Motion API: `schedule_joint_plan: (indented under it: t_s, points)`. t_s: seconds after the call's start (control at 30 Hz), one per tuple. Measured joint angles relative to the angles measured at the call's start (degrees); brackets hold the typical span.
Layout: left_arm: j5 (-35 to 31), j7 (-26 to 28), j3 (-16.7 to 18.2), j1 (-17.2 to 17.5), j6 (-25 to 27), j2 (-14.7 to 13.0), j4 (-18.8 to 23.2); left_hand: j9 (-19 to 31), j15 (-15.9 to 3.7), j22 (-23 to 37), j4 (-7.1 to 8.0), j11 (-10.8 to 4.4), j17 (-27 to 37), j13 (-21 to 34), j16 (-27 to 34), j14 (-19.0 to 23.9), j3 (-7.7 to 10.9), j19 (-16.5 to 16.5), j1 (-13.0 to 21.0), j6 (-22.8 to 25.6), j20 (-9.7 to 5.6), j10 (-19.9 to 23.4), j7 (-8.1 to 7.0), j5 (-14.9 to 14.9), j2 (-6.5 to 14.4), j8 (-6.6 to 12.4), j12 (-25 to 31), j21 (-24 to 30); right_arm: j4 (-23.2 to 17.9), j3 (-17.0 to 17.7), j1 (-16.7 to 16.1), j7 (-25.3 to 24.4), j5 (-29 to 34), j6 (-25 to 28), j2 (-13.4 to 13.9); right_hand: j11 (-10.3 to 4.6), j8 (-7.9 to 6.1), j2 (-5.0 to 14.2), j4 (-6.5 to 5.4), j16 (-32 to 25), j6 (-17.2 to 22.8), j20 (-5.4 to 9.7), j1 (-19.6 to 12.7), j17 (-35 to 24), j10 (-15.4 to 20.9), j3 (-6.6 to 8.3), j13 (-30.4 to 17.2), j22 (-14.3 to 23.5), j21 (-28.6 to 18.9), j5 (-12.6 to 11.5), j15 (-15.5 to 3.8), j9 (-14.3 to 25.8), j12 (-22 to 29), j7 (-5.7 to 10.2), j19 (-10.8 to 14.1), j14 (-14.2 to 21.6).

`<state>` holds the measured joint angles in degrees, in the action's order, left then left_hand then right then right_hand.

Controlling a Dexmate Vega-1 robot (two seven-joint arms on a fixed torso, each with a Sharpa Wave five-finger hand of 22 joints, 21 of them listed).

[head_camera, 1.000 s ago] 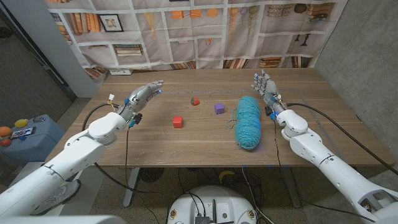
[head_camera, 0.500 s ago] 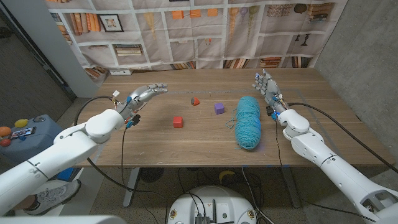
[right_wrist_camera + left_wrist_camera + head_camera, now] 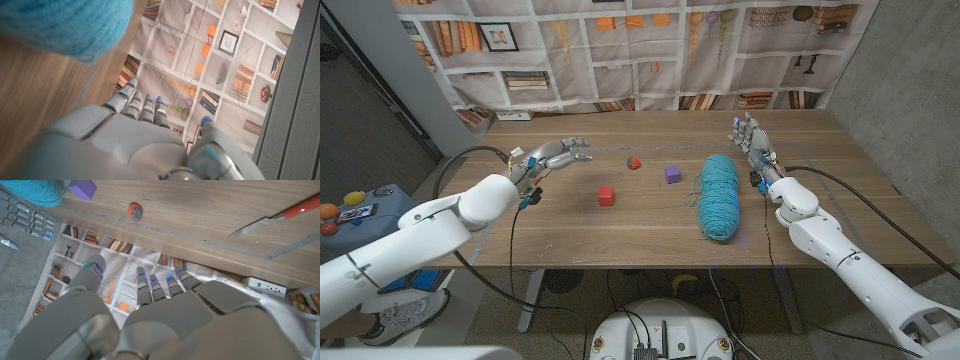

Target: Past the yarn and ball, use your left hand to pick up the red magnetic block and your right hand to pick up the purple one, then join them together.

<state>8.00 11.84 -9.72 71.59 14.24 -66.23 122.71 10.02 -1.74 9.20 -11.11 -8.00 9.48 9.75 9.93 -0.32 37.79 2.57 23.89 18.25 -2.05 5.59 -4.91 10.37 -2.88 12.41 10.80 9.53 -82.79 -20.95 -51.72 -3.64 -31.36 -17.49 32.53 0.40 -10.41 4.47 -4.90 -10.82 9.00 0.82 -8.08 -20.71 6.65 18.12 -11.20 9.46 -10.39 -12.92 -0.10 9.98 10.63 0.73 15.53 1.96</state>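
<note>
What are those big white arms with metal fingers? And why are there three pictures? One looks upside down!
Those arms belong to a robot that stands at a wooden table. A person steers it from afar. The big picture comes from a camera on the robot's head, looking down. The other two come from little cameras on its wrists, peering over the back of each hand, so the room looks flipped over.

The left hand and the right hand both have their fingers spread and hold nothing. Between them on the table sit a red block, a purple block, a small red and grey ball, and a fat bundle of blue yarn. The left wrist picture also shows a knife with a red handle on the table.

The robot is meant to pick up the two blocks and click them together.
</note>
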Motion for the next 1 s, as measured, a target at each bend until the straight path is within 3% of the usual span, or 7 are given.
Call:
schedule_joint_plan:
  t_s: [0.17, 0.4, 0.57, 0.7, 0.73, 1.0]
  points:
    - [-2.9, -0.9, -0.9, -0.5, 4.1, -1.6, 2.2, 0.0, -0.03, 0.0, 0.09, -0.47, 0.0, 0.0, 0.0, -0.6, -0.17, -0.5, 1.1, 0.3, 0.15, -0.5, -0.30, 0.3, -1.1, 0.00, -0.2, 0.0, -0.3, 0.0, -0.2, -0.1, 0.1, 0.0, 0.1, 0.00, 0.00, 0.00, 0.00, 0.0, 0.0, 0.00, 0.0, 0.3, 0.0, 0.00, 0.2, 0.0, 0.0, 0.0, 0.00, 0.0, 0.0, 0.00, 0.0, 0.0]
    - [-6.8, -3.7, -3.0, -2.6, 9.2, -3.2, 4.3, 0.0, -0.31, 0.0, 0.33, 0.06, 0.0, 0.0, 0.0, -1.5, -0.40, -2.1, 3.0, -0.6, 0.11, -1.7, -1.25, 0.3, -2.4, -0.44, -0.2, 0.0, -0.4, 0.0, -0.4, -0.4, 0.4, 0.0, 0.2, 0.00, 0.00, 0.00, 0.16, 0.0, 0.0, 0.00, 0.0, 0.3, 0.0, 0.16, 0.3, 0.0, 0.0, 0.0, -0.11, 0.0, 0.0, 0.00, 0.0, -0.1]
    - [-8.9, -6.1, -5.4, -5.3, 11.4, -4.5, 5.6, 0.0, -0.28, 0.0, 0.33, -0.19, 0.0, 0.0, 0.0, -2.0, -0.40, -2.9, 3.6, -0.6, 0.24, -2.1, -1.24, 0.3, -3.0, -0.44, -0.4, 0.0, -0.5, 0.0, -0.5, -0.8, 0.5, 0.0, 0.1, 0.00, 0.00, 0.01, 0.16, 0.0, 0.0, 0.00, 0.0, 0.5, 0.0, 0.16, 0.3, 0.0, 0.0, 0.0, -0.11, 0.0, 0.0, 0.00, 0.0, -0.1]
    - [-10.7, -8.2, -5.4, -5.3, 12.6, -4.5, 5.6, 0.0, -0.31, 0.0, 0.18, 0.15, 0.0, 0.0, 0.0, -3.0, -0.56, -3.5, 4.5, -0.3, 0.23, -3.2, -1.56, 0.3, -3.4, -0.44, -0.6, 0.0, -0.4, 0.0, -0.5, -0.8, 0.5, 0.0, 0.0, 0.00, 0.00, 0.02, 0.33, 0.0, 0.0, 0.00, 0.0, 0.5, 0.0, -0.01, 0.3, 0.0, 0.0, 0.0, -0.11, 0.0, 0.0, 0.00, 0.0, -0.1]
    - [-11.5, -9.1, -7.7, -7.9, 13.0, -5.3, 6.2, 0.0, -0.17, 0.0, 0.18, 0.23, 0.0, 0.0, 0.0, -3.1, -0.56, -3.6, 4.9, -0.3, 0.11, -3.5, -1.56, 0.3, -3.5, -0.44, -0.6, 0.0, -0.4, 0.0, -0.6, -0.9, 0.6, -0.1, -0.1, 0.00, 0.00, 0.16, 0.33, 0.0, 0.0, -0.01, -0.2, 0.5, 0.0, -0.01, 0.3, 0.0, 0.0, 0.0, -0.11, 0.0, 0.0, 0.00, 0.0, -0.1]
    - [-16.3, -13.7, -10.7, -11.0, 15.4, -5.9, 6.8, 0.0, 0.70, 0.0, 0.18, 0.91, 0.0, 0.0, 0.0, -5.5, -0.56, -4.8, 7.1, 0.0, 0.10, -6.2, -1.86, 0.0, -4.1, -0.44, -0.9, 0.0, -0.4, -0.1, -0.9, -1.1, 0.9, -0.5, -0.2, 0.00, 0.00, 0.76, 0.65, 0.0, 0.0, -0.01, -0.8, 0.8, 0.0, 0.31, 0.3, 0.0, 0.0, 0.0, -0.11, 0.0, 0.0, 0.00, 0.0, -0.1]
